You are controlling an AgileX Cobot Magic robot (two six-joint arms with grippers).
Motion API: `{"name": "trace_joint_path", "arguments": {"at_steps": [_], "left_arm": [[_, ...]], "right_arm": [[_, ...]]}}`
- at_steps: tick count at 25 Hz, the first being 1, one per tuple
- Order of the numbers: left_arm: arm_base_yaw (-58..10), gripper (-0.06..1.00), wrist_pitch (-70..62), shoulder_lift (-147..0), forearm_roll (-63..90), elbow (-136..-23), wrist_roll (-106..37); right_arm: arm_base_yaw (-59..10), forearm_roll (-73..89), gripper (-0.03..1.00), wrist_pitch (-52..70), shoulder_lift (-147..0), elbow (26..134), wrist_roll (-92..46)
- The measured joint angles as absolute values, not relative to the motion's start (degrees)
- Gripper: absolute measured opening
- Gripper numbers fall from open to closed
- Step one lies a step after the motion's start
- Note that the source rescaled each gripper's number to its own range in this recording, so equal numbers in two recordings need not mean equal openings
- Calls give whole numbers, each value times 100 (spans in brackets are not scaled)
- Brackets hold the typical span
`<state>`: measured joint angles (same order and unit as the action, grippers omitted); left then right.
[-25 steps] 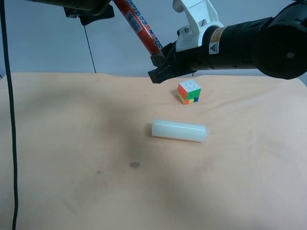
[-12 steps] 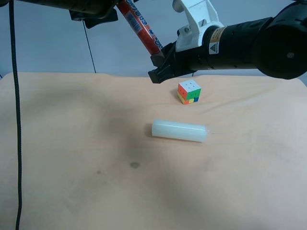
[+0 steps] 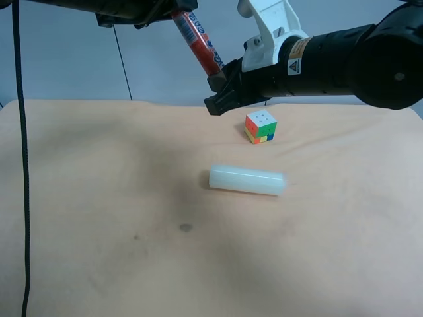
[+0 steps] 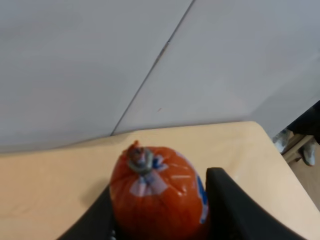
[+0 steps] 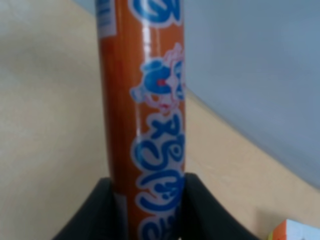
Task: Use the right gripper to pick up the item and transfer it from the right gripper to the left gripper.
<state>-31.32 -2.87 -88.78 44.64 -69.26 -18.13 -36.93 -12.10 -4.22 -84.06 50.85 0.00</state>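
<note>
Left claw (image 4: pixel 160 184) now around tilted sausage (image 3: pixel 200 43) top

The left gripper (image 3: pixel 173 9) has closed on the upper end of the orange sausage (image 3: pixel 201 47); its fingers, earlier wide open, now hold that tip.

cube (image 3: pixel 260 127) near white cylinder (image 3: pixel 247 180), open cloth (image 3: pixel 99 218) elsewhere

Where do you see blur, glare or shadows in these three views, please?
Right wrist view: the orange sausage sits very close, its print soft, with a glare streak along it. Left wrist view: its tied end is reasonably sharp. Exterior high view: evenly lit and crisp; the white cylinder casts only a faint shadow.
</note>
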Motion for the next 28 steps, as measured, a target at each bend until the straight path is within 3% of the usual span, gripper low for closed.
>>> {"name": "trace_joint_path", "arguments": {"at_steps": [28], "left_arm": [[-3132, 6, -293, -8878, 4481, -6930, -1809]], "right_arm": [[-3693, -1210, 0, -422, -8406, 5085, 0]]}}
